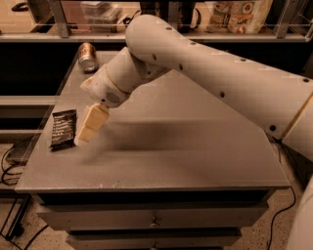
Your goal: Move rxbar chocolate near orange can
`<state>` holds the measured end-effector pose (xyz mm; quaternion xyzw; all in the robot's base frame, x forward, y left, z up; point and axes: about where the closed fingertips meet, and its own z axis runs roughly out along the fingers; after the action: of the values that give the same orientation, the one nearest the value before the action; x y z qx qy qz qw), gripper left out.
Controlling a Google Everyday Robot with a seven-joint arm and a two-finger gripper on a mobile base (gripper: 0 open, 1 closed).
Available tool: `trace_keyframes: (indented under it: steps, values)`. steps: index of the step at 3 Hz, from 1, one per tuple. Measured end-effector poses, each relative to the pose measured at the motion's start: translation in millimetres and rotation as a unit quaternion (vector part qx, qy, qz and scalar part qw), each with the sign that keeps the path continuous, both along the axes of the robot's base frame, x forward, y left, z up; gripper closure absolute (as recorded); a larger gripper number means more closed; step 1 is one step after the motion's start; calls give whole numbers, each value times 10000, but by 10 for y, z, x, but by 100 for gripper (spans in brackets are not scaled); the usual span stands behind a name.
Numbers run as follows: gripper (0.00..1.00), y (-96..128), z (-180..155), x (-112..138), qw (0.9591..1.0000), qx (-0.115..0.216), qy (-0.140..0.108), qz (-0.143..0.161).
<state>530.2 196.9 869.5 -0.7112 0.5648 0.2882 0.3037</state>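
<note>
The rxbar chocolate [63,128] is a flat black wrapper with white text, lying near the left edge of the grey table [186,146]. The orange can [87,56] lies on its side at the table's far left corner, silver end facing me. My gripper [87,131] hangs from the white arm and points down just right of the bar, its tip at the bar's right edge. It does not touch the bar. Nothing shows in its hold.
A shelf runs behind the table with a printed package [239,14] and other items on it. Drawers [151,217] sit under the tabletop. Cables [10,166] lie on the floor at the left. My arm spans the table's right and back.
</note>
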Motion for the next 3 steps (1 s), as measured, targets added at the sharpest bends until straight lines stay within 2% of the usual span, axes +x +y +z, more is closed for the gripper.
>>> trace_keyframes:
  steps: [1, 3]
  values:
    - [0, 218, -76, 33, 9994, 317, -96, 32]
    - [0, 528, -273, 56, 9945, 1046, -44, 18]
